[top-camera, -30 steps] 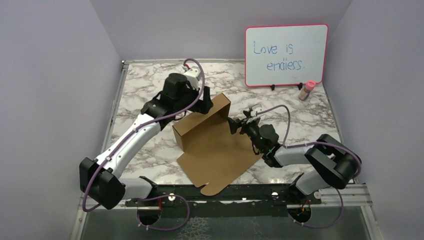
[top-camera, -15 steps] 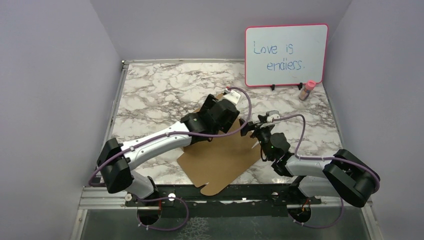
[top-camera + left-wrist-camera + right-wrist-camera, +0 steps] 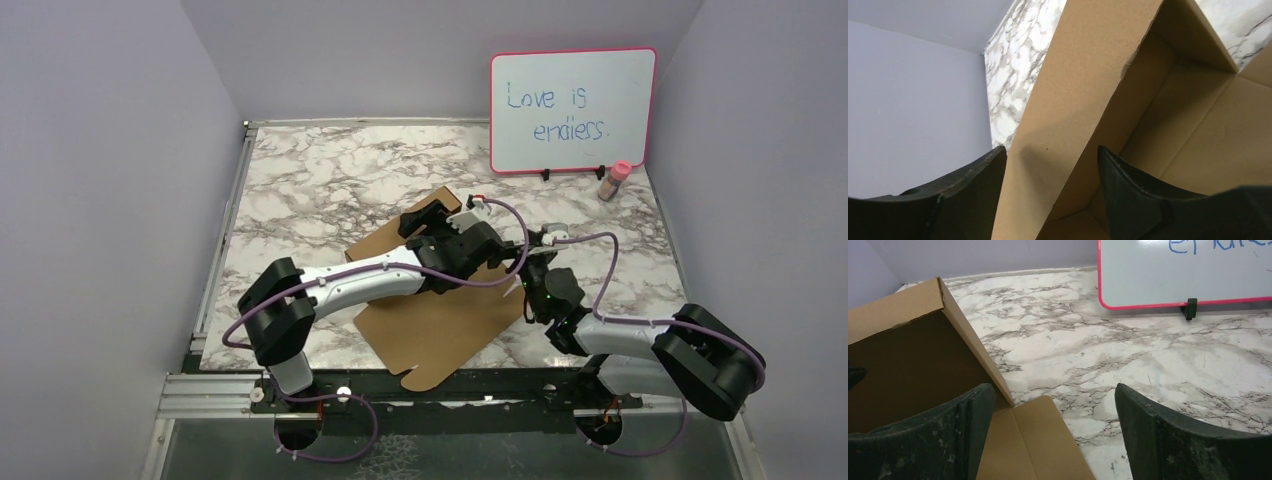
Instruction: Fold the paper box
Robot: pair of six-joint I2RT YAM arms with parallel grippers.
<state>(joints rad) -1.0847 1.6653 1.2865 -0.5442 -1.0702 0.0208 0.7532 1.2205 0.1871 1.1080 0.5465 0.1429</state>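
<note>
Marble-patterned table [image 3: 300, 180], closed in by lavender walls [image 3: 100, 200], is carrying the following, listed near to far.

1. Near edge: a mounting rail [image 3: 500, 385] is holding both arm bases side by side.

2. Centre: the paper box [image 3: 430, 325], plain brown corrugated card, is sitting in the middle of the table. Its wide flat panel is lying toward the near edge with a small tab jutting toward the rail. Its far end is standing up as a wall.

3. Crossing the box: the left arm [image 3: 360, 278] is stretching from its base rightward over the flat panel and covering part of it. At its end the left claw [image 3: 418, 225] is straddling the raised far wall with jaws spread. One finger [image 3: 968, 195] is sitting outside the wall and the other is sitting inside the box. Whether either pad is pressing the cardboard cannot be told.

4. Right of the box: the right arm [image 3: 620, 335] is bending back from a near-right elbow toward the box's right side. There the right claw [image 3: 528, 265] is hovering just beside the box, jaws spread wide and pinching nothing. Its wrist view is showing bare marble between the fingers, with an upright box wall and a flat flap at the left.

5. Far right: a pink-framed whiteboard [image 3: 572, 110] is standing on black feet, bearing blue handwriting, "Love is endless."

6. Far right: a small bottle [image 3: 614, 180] with a pink cap is standing just beside the whiteboard's right foot.
</note>
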